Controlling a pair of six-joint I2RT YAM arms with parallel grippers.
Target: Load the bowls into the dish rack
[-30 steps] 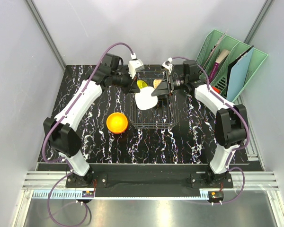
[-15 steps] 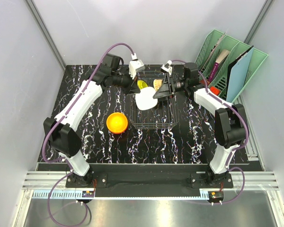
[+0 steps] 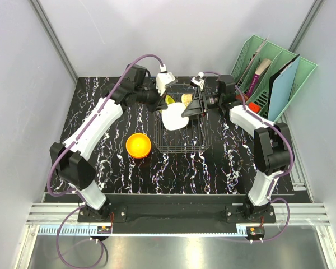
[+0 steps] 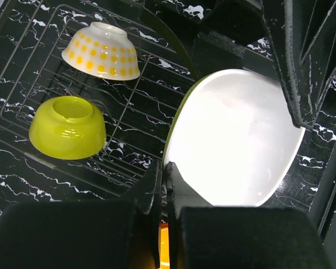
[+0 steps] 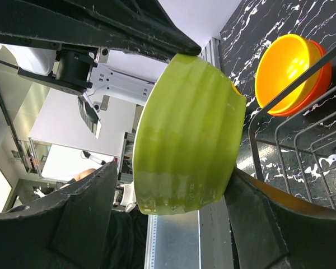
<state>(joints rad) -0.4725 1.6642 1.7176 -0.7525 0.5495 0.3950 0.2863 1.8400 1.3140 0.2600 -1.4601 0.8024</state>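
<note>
Over the middle of the dish rack (image 3: 182, 147), top view, we've got the big bowl (image 3: 173, 119) hanging tilted, with its white inside facing the camera. Our left gripper (image 3: 162, 107) has it by the rim on the rack's left side. The right gripper (image 3: 190, 110) sits right next to it on the rack's right side. An orange bowl (image 3: 138, 145) sits on the table just left of the rack, not loaded yet.

Left wrist view: the fingers are pressed together on the big bowl's green rim. It's a thin edge pinch, which is probably why the bowl hangs at a slant instead of level. Below it, inside the rack, a dotted bowl (image 4: 102, 51) and a yellow-green bowl (image 4: 67, 128) lie upside down, presumably to drain, so two are in.

Right wrist view: the bowl's green outside fills the space between our right fingers (image 5: 84, 224), which stand spread wide on either side. A gap shows on one side, so we'd say it's not gripping. Our guess is it's there to steady the bowl, since a rim pinch alone looks wobbly for setting it into the rack.
</note>
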